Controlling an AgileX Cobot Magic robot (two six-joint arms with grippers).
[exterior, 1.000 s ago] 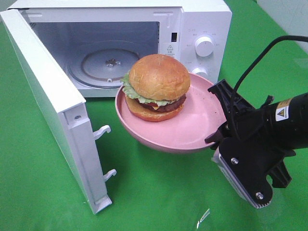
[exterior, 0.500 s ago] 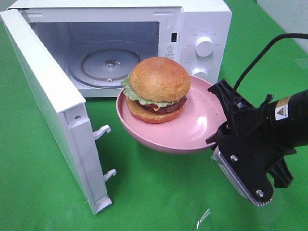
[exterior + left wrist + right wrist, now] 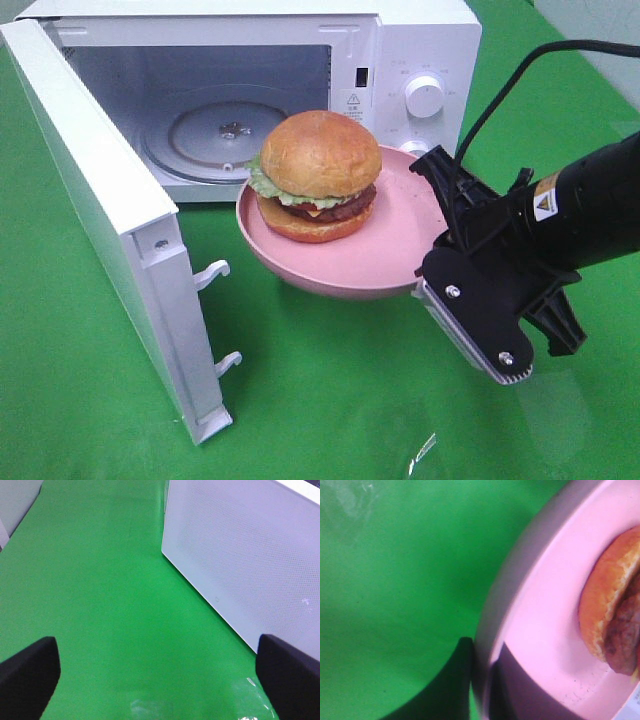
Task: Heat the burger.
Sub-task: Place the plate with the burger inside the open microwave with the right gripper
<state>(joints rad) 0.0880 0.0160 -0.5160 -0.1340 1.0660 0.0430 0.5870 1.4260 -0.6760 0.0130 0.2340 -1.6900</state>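
Your right gripper is clamping the plate by its rim, burger just beyond; microwave ahead, door hanging open; left gripper gaping.

The tabletop is covered edge to edge with a smooth green sheet. It is slightly glossy, with a small bright crease of glare near the front. One thing stands directly on it: a white microwave, set at the back. Its door is swung wide open to the left, over the green. The door's lower corner comes down close to the sheet; whether it touches cannot be told. The left wrist view shows the same green beside the door's white dotted outer face.
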